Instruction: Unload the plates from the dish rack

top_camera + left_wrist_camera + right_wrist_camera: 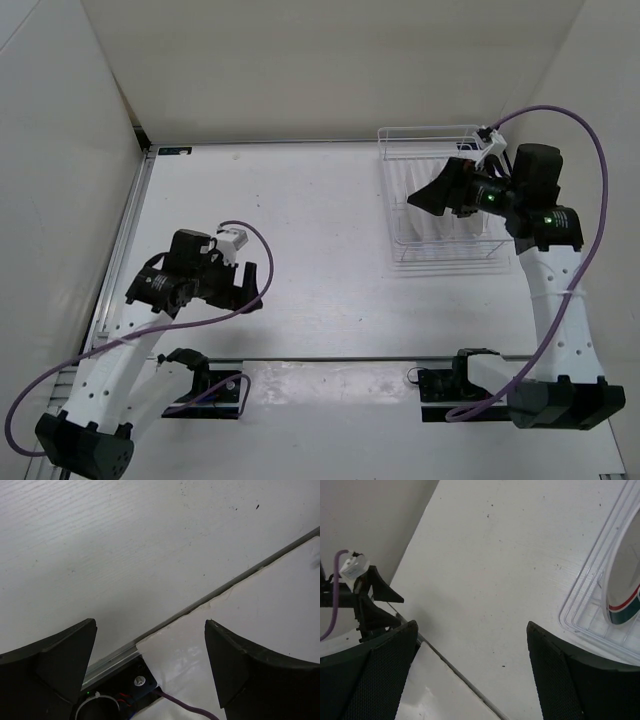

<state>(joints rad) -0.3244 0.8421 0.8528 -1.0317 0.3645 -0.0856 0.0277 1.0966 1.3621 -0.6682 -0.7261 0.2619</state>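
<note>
The dish rack (440,252) stands on the far right part of the white table (300,200), close to the back wall; the right gripper (428,196) hangs above the rack's left side, pointing toward the middle of the table; in the right wrist view its two dark fingers (385,670) stand as wide apart as they go, with only bare table top between them, so this claw has hold of nothing; at the right edge of that same view a corner of the rack's white wire frame shows, and inside it stands one plate (626,587), upright on its edge, white with a dark green rim band and a red ring just inside it; the plate touches no finger; from above the plates in the rack are too pale against the wires to count; the left gripper (248,284) is well apart from the rack, low over the near left part of the table; the left wrist view shows its fingers (55,665) spread wide too, empty, above a metal strip (225,587) that crosses the surface; a purple cable (580,135) loops from the right wrist
</note>
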